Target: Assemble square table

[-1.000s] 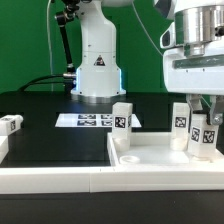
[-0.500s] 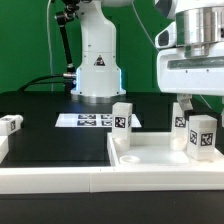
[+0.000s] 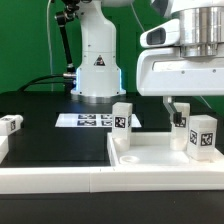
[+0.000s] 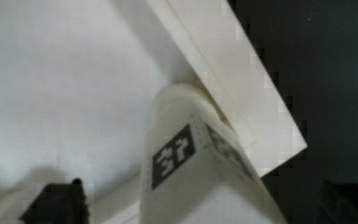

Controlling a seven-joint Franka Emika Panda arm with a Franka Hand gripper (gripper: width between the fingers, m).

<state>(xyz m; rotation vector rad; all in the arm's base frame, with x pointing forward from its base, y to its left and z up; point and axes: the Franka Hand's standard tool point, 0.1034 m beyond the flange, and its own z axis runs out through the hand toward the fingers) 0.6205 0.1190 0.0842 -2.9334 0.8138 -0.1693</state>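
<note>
Layout of the parts.
The white plastic square slab (image 3: 150, 160) lies at the exterior view's right; on it stand a rear-left white block leg (image 3: 122, 118), a rear-right leg (image 3: 181, 122) and a front-right leg (image 3: 203, 137). The marker board (image 3: 85, 120) lies behind-left, a loose leg (image 3: 9, 125) far left.

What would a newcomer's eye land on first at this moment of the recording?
The bulky white gripper fills the exterior view's upper right, hanging above the square table, whose white slab lies at the front. Three short tagged legs stand upright on the slab, one toward the exterior view's left and two close together at its right. Another tagged block sits apart at the far left edge.
</note>
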